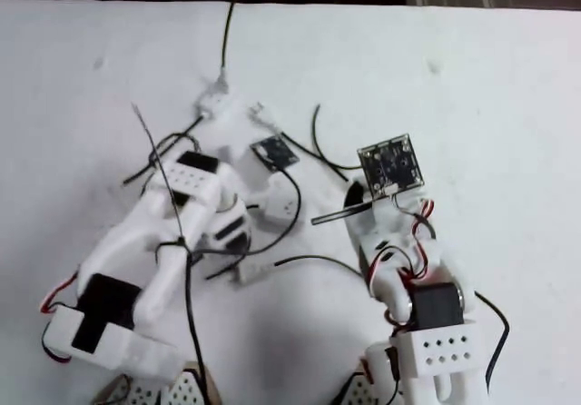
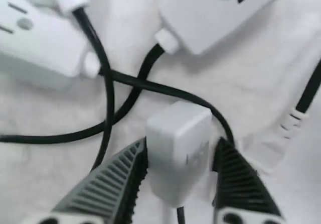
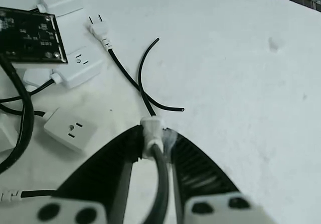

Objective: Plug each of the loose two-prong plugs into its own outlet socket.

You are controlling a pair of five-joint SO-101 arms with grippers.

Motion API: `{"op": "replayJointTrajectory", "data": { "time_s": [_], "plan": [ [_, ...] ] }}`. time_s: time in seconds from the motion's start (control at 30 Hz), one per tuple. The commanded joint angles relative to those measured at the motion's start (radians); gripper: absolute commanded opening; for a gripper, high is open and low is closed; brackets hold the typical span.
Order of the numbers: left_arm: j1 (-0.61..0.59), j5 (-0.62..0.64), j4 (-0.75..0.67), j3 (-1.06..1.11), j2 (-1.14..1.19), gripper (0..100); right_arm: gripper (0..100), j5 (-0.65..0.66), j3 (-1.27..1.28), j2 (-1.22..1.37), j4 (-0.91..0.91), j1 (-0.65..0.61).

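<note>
The high camera looks down over the table [image 1: 490, 69]. The left wrist camera hangs close over a socket block [image 2: 175, 131] in the left gripper [image 2: 180, 146]. The right wrist camera (farther back) looks past the right gripper [image 3: 154, 133] and its held plug [image 3: 151, 125] toward the table's far edge, sharing the loose plug [image 3: 99, 27] with the high view.

No legible text, faint raised mark on white block [image 2: 175, 143], unreadable
</note>
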Motion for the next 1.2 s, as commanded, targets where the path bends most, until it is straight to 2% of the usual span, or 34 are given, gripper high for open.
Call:
{"op": "replayJointTrajectory", "data": {
  "time_s": [0.0, 0.33, 0.43, 0.57, 0.67, 0.8, 0.9, 1.03, 1.1, 1.17],
  "plan": [
    [0.018, 0.020, 0.005, -0.002, -0.004, 12, 1.8, 0.009, -0.011, 0.001, -0.004, -0.001],
    [0.008, 0.021, 0.041, -0.003, -0.007, 3, 1.8, 0.009, -0.011, 0.001, -0.004, 0.002],
    [-0.039, 0.009, 0.037, -0.014, -0.007, 2, 1.8, 0.009, -0.011, -0.001, -0.004, 0.002],
    [-0.160, -0.149, 0.032, -0.058, -0.051, 2, 1.8, 0.009, -0.011, -0.001, -0.004, -0.001],
    [-0.222, -0.222, 0.038, -0.052, -0.125, 2, 1.8, 0.009, -0.011, 0.001, -0.004, -0.001],
    [-0.223, -0.261, 0.011, 0.060, -0.236, 2, 1.8, 0.009, -0.011, 0.001, -0.004, -0.002],
    [-0.170, -0.279, -0.058, 0.204, -0.309, 3, 1.8, 0.009, -0.011, -0.001, -0.004, -0.002],
    [-0.102, -0.258, -0.094, 0.368, -0.421, 16, 1.8, 0.009, -0.011, 0.001, -0.004, -0.002],
    [-0.102, -0.189, -0.091, 0.399, -0.495, 23, 1.8, 0.009, -0.011, 0.001, -0.004, -0.002],
    [-0.119, -0.143, -0.074, 0.407, -0.581, 25, 1.8, 0.009, -0.011, 0.001, -0.004, -0.002]
  ]
}}
